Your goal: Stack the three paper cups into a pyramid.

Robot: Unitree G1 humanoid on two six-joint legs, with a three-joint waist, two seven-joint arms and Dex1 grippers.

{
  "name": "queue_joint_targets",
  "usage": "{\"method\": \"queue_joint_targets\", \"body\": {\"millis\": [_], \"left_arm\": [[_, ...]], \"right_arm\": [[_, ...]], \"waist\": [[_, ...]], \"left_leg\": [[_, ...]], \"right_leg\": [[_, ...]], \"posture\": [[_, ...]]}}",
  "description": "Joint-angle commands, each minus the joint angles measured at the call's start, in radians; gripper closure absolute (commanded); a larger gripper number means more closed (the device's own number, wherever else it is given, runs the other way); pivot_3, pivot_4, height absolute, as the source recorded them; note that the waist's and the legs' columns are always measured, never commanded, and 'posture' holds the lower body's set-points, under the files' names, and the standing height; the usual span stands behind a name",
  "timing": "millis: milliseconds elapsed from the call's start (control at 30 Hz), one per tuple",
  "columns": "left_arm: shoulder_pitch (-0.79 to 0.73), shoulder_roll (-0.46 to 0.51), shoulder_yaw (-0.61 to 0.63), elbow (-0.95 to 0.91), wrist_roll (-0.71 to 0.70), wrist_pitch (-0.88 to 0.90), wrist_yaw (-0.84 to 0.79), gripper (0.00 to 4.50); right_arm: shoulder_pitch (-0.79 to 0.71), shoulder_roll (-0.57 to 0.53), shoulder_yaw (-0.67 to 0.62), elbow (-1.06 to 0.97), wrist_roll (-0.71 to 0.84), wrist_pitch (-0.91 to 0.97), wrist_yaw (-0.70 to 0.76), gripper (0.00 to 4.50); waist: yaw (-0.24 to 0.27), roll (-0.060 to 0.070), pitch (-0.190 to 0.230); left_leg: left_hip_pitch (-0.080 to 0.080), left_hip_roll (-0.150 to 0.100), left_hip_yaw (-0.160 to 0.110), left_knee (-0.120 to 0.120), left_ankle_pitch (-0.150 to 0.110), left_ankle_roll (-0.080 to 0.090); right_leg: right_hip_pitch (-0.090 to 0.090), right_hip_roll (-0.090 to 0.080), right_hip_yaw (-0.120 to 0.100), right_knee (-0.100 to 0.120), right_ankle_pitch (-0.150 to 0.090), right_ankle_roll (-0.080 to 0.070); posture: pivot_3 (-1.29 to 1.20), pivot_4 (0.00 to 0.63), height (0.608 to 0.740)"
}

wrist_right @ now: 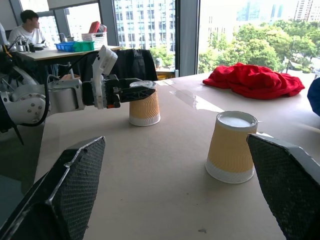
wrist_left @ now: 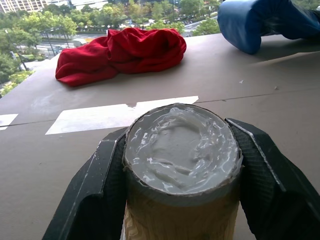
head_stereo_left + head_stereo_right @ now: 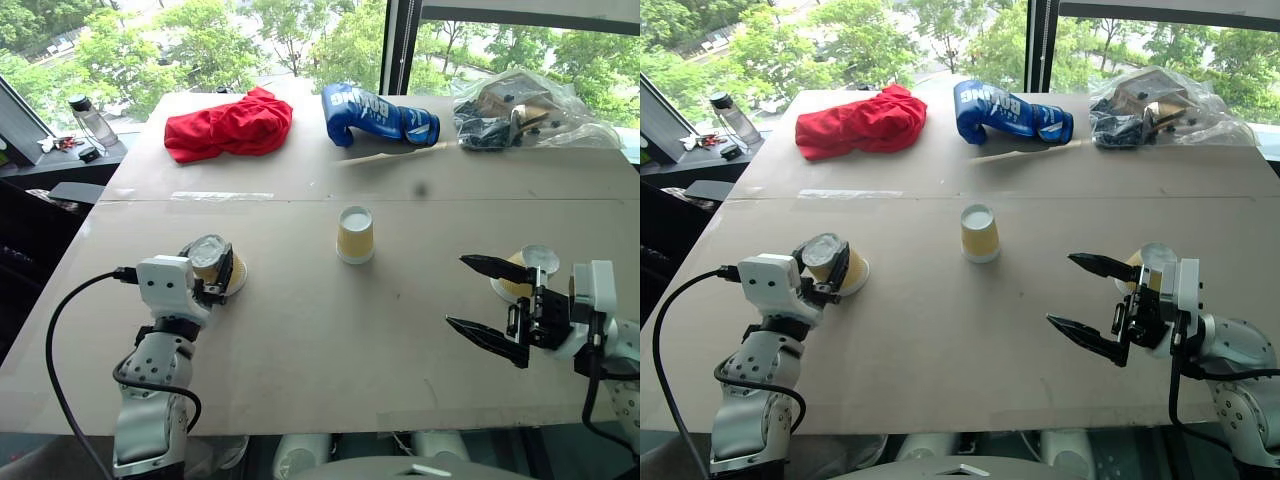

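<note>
Reading "BOXING" on blue glove, left gripper clenching cup, right gripper released.

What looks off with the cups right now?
The cup gripped by the left gripper has a crumpled, dented base. The middle cup and the cup behind the open right gripper stand upside down, undamaged.

A wide brown tabletop stands before large windows with a dark frame post, and green trees in daylight show outside. A strip of pale tape lies along a seam across the tabletop. At the far edge lie a red cloth, a blue boxing glove and a clear plastic bag at the far right corner. Beyond the far left corner a bottle stands on a dark ledge. In the right wrist view, a person sits at another table that has a blue tray on it, with tall buildings beyond the glass.
</note>
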Motion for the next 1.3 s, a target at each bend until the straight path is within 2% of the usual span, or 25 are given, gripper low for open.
{"method": "queue_joint_targets", "body": {"millis": [33, 200, 433, 600, 833, 1000, 1267, 1300], "left_arm": [[-0.001, 0.009, 0.008, -0.034, -0.001, -0.008, 0.004, 2.18], [-0.033, 0.012, -0.022, -0.035, -0.042, -0.007, -0.045, 2.18], [-0.082, 0.078, -0.129, -0.026, -0.115, -0.011, -0.245, 2.18], [-0.217, 0.141, -0.274, 0.030, -0.183, 0.029, -0.476, 2.18], [-0.416, 0.136, -0.428, 0.169, -0.181, 0.045, -0.670, 2.18], [-0.442, 0.153, -0.453, 0.219, -0.173, 0.026, -0.739, 2.18], [-0.423, 0.167, -0.437, 0.252, -0.161, -0.005, -0.760, 2.18], [-0.416, 0.170, -0.435, 0.252, -0.160, -0.009, -0.762, 1.68]], "right_arm": [[0.003, 0.006, -0.010, -0.006, 0.008, -0.026, 0.016, 0.00], [0.011, 0.008, -0.022, 0.004, 0.003, -0.040, 0.020, 0.00], [0.018, 0.007, -0.046, 0.010, -0.009, -0.050, 0.002, 0.00], [0.026, 0.010, -0.057, 0.007, -0.013, -0.058, -0.023, 0.00], [0.048, 0.013, -0.083, 0.004, -0.027, -0.075, -0.037, 0.00], [0.076, 0.017, -0.100, -0.013, -0.027, -0.088, -0.054, 0.00], [0.060, 0.023, -0.075, -0.044, -0.033, -0.069, -0.096, 0.00], [0.054, 0.021, -0.072, -0.044, -0.031, -0.065, -0.098, 0.00]], "waist": [[0.000, 0.000, 0.000], [0.001, 0.000, 0.000], [0.000, 0.000, 0.000], [0.005, 0.000, 0.000], [0.002, 0.000, 0.000], [-0.003, 0.001, 0.000], [-0.001, 0.000, 0.000], [-0.001, 0.000, 0.000]], "left_leg": [[0.000, 0.000, 0.000, 0.000, 0.000, 0.000], [0.000, 0.000, 0.000, 0.000, 0.000, 0.000], [-0.001, 0.000, 0.000, 0.000, 0.000, 0.000], [-0.001, 0.000, 0.000, 0.000, 0.000, 0.000], [-0.002, 0.000, 0.000, 0.001, 0.000, 0.000], [-0.002, 0.000, -0.001, 0.001, 0.000, 0.000], [-0.002, 0.000, -0.001, 0.002, 0.000, 0.000], [-0.002, 0.000, -0.001, 0.002, 0.000, 0.000]], "right_leg": [[0.000, 0.000, 0.000, 0.000, 0.000, 0.000], [0.000, 0.000, 0.000, 0.000, 0.000, 0.000], [-0.001, 0.000, 0.000, 0.000, 0.000, 0.000], [0.000, 0.000, 0.000, 0.000, 0.000, 0.000], [-0.001, 0.002, -0.001, 0.000, 0.000, 0.000], [-0.001, 0.004, -0.001, 0.000, 0.000, 0.000], [-0.001, 0.005, -0.001, 0.001, 0.000, 0.001], [-0.001, 0.005, 0.000, 0.001, 0.000, 0.001]], "posture": [[0.00, 0.150, 0.740], [0.00, 0.150, 0.740], [0.00, 0.150, 0.740], [0.00, 0.150, 0.740], [0.00, 0.150, 0.740], [0.00, 0.150, 0.740], [0.00, 0.150, 0.740], [0.00, 0.150, 0.740]]}}
